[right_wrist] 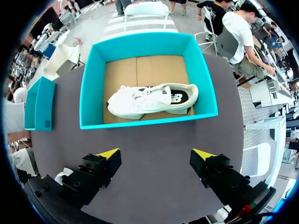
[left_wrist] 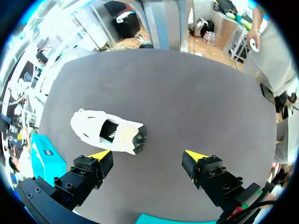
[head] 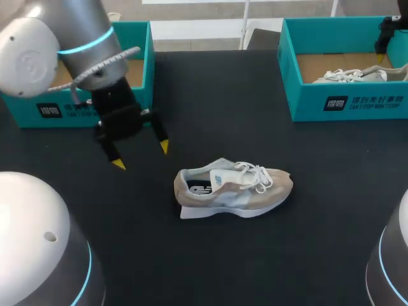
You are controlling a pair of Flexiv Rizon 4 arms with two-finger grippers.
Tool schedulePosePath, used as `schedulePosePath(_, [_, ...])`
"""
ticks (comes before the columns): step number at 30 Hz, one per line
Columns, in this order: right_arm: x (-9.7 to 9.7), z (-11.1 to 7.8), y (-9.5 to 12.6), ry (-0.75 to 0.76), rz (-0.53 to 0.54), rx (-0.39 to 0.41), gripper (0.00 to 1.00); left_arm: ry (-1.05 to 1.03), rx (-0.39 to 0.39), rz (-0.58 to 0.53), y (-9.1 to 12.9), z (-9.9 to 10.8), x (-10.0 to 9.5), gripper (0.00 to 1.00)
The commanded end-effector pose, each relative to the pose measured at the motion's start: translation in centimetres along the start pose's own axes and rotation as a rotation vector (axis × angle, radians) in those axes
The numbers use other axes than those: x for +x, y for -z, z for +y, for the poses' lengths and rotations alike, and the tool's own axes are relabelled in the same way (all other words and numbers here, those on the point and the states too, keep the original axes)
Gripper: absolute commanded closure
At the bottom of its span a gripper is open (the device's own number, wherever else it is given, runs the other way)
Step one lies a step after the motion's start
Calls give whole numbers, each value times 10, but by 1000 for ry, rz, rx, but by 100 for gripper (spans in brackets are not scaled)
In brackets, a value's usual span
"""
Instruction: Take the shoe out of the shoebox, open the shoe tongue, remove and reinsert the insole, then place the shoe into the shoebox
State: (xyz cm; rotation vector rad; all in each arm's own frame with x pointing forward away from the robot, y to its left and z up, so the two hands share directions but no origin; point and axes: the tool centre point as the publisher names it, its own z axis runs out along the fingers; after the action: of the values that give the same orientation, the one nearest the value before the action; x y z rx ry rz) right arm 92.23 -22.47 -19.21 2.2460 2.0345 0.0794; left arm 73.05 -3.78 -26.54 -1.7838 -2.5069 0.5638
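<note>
A beige and grey shoe (head: 233, 188) with white laces stands upright in the middle of the black table, heel toward my left arm; a dark insole shows in its opening. My left gripper (head: 141, 155) hangs open above the table, just left of the heel and apart from it. In the left wrist view the shoe (left_wrist: 107, 133) lies ahead of one finger of the left gripper (left_wrist: 147, 155), not between the jaws. A second, white shoe (right_wrist: 152, 100) lies in the teal shoebox (right_wrist: 149, 122) at the right. My right gripper (right_wrist: 156, 154) is open and empty above that box's near wall.
Another teal shoebox (head: 137, 70) stands at the back left, behind my left arm. The right shoebox (head: 347, 105) stands at the back right, with my right arm (head: 389, 32) over its near wall. Black tabletop lies between the boxes and around the shoe.
</note>
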Motion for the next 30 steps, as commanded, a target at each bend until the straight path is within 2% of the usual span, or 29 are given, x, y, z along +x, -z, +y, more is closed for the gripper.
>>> schedulePosePath(1, [0, 0, 0, 0, 1, 0, 0, 252, 208, -336, 2, 1, 23, 0])
schedulePosePath(15, [0, 0, 0, 0, 1, 0, 0, 252, 208, -336, 2, 1, 23, 0])
schedulePosePath(20, [0, 0, 0, 0, 1, 0, 0, 565, 203, -465, -22, 10, 35, 0])
schedulePosePath(26, [0, 0, 0, 0, 1, 0, 0, 857, 272, -624, -46, 23, 51, 0])
schedulePosePath(27, [0, 0, 0, 0, 1, 0, 0, 903, 340, -664, -51, 27, 54, 0])
schedulePosePath(30, [0, 0, 0, 0, 1, 0, 0, 994, 329, -673, -61, 35, 60, 0])
